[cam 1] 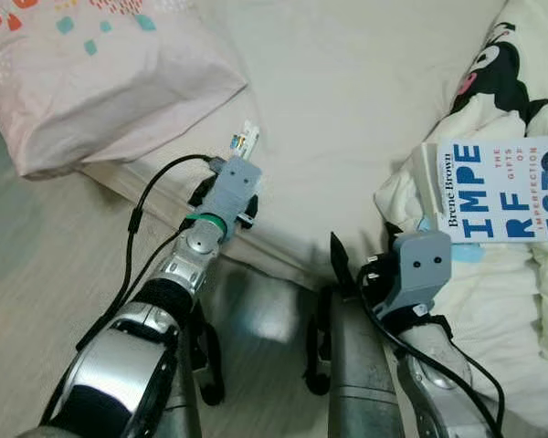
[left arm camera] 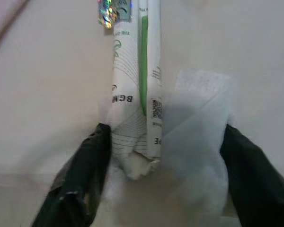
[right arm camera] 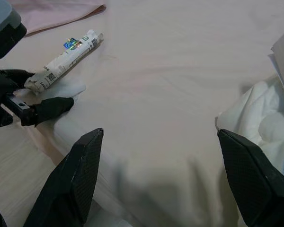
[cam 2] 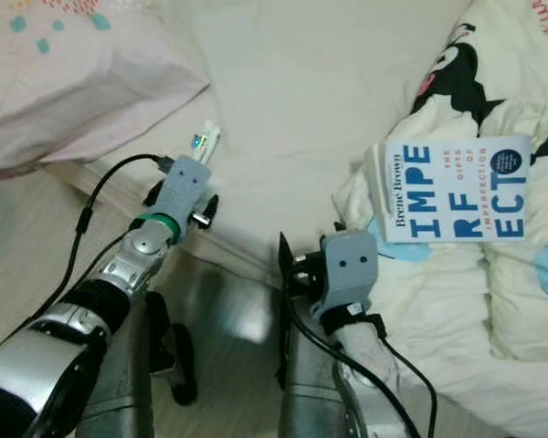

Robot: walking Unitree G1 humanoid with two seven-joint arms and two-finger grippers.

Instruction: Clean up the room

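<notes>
A cream bed fills the frame's middle, a pink pillow upper left, a book on the rumpled duvet at right. At the bed's edge, left gripper jaws spread around a tube and tissue; right gripper jaws wide, holding nothing.

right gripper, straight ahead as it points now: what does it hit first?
Likely the bare bed sheet. The right gripper is open, nothing between its fingers. The tube and left gripper sit off to one side, the duvet to the other. Depth unclear.
</notes>
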